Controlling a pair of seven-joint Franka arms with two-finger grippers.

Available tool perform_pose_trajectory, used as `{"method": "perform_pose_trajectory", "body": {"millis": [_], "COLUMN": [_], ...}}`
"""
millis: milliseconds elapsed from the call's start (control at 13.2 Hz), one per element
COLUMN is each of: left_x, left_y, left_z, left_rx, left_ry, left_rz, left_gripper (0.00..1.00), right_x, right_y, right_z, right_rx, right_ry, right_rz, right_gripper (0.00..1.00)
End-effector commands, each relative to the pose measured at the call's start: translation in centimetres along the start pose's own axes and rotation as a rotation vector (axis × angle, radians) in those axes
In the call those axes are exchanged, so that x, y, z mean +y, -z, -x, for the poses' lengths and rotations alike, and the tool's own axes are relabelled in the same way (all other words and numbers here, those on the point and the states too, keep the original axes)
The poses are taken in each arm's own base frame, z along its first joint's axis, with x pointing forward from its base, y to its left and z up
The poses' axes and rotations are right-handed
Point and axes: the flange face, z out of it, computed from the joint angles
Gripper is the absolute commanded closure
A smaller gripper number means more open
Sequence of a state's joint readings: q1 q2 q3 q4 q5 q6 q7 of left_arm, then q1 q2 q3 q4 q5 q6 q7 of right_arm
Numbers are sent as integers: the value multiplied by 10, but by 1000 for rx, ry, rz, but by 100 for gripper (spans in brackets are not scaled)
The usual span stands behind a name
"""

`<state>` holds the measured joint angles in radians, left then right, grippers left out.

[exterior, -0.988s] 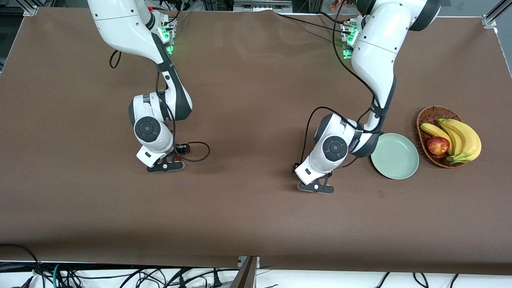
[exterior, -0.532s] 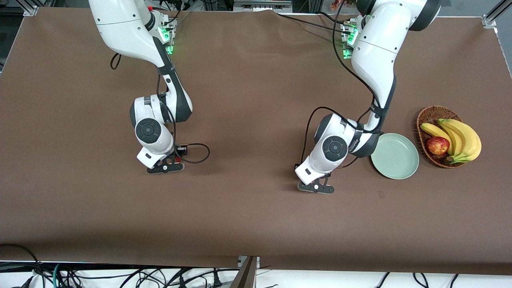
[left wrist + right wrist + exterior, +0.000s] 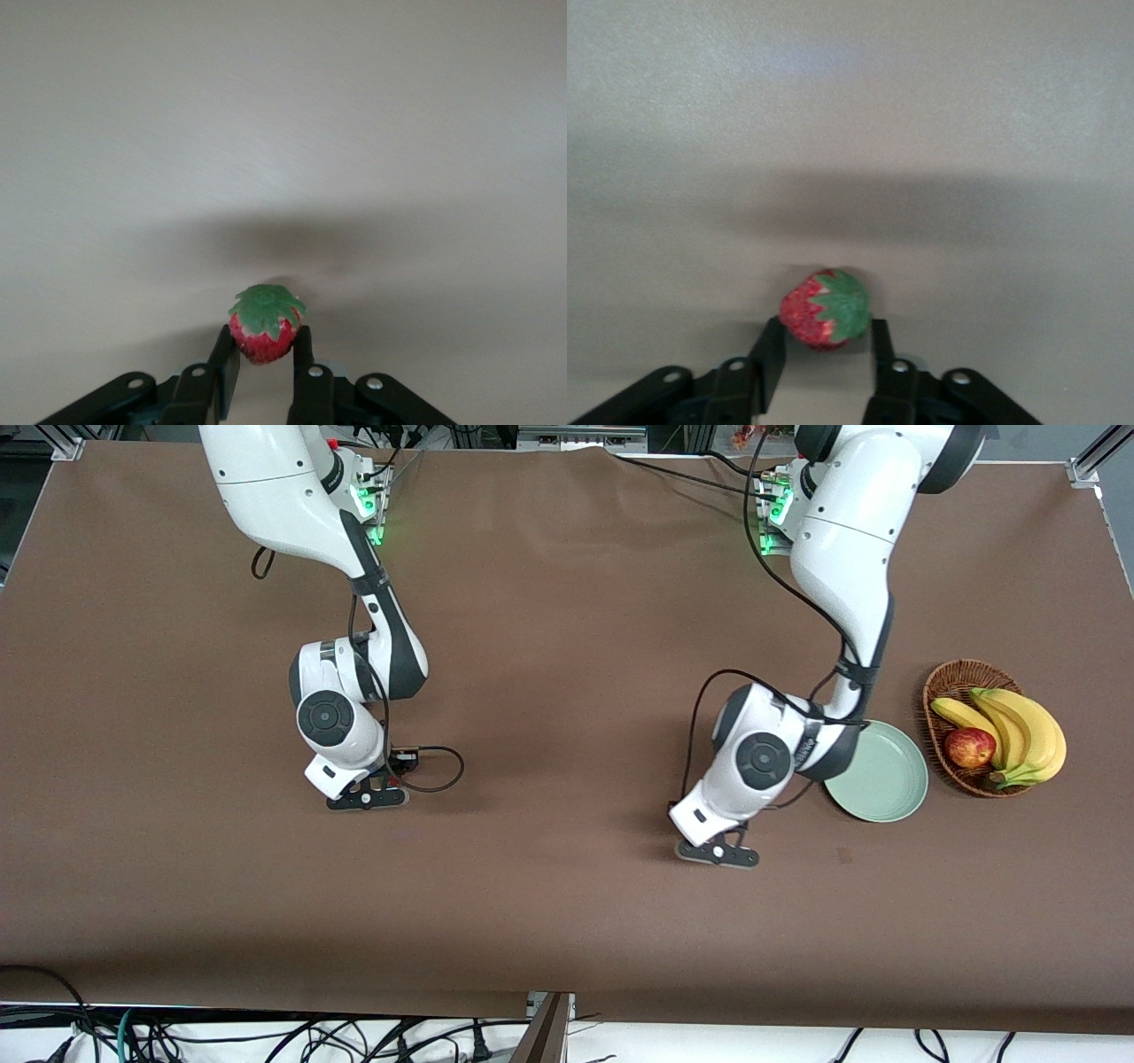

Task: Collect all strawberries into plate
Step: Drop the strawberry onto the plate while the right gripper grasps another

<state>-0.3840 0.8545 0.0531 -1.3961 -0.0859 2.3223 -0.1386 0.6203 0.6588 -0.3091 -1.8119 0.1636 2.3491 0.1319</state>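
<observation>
1. One strawberry (image 3: 264, 326) sits pinched between the fingers of the left gripper (image 3: 719, 849), leafy top facing the wrist camera; the jaws are closed on it, low over the bare table (image 3: 549, 903), with the plate just beside the arm toward the left arm's end.
2. A second strawberry (image 3: 826, 308) lies between the fingers of the right gripper (image 3: 368, 795), lying tilted, with its green cap turned to one side. The fingers flank it closely, but whether they press it firmly yet I cannot tell; the gripper is down at the table toward the right arm's end, well apart from the plate.
3. The plate (image 3: 886, 784) is pale green and has no berry on the part that shows; the left arm's wrist covers its edge. No third strawberry shows in any view.
4. Progress, as I judge it: nothing is delivered yet. Two berries are at the pickup stage; both carries and both drops remain, and any further berry must be found.
5. Room to move: the table between the two grippers is open brown cloth. The left gripper's path to the plate is short. Just beside the plate, toward the left arm's end, stands the basket (image 3: 952, 677) with bananas (image 3: 1019, 731) and an apple (image 3: 969, 747); a drop should stay clear of it.
</observation>
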Motion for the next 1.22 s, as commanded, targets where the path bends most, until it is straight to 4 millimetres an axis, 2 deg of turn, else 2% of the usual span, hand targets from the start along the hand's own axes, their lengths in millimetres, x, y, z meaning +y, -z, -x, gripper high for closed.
{"method": "perform_pose_trajectory", "body": {"millis": [0,152,304,532,684,836,988,1064,1140], "left_x": [-77,-124,-161,-217,-248,-277,-297,-301,-301], "left_y": [31,55,62,45,31,22,19,15,12], "left_z": [-6,0,15,39,58,71,77,82,86], "left_rx": [-68,-151,-254,-354,-403,-419,-419,-429,-440], "left_ry": [-104,-165,-216,-254,-255,-257,-251,-242,-235], "left_rz": [-2,13,41,92,125,150,162,168,171], "left_gripper": [95,95,95,94,91,87,78,65,47], "right_x": [-3,-10,-15,-15,-12,-12,-10,-4,-2], "right_y": [8,22,29,28,26,22,20,16,11], "right_z": [-7,-12,-16,-16,-18,-28,-39,-42,-42], "right_rx": [2,-19,-38,-39,-34,-23,-11,-11,-15], "right_ry": [3,4,-10,-7,-5,-8,-9,-16,-15], "right_rz": [-25,-34,-58,-58,-56,-53,-48,-46,-41], "right_gripper": [60,61,61,59,51,49,49,49,49]}}
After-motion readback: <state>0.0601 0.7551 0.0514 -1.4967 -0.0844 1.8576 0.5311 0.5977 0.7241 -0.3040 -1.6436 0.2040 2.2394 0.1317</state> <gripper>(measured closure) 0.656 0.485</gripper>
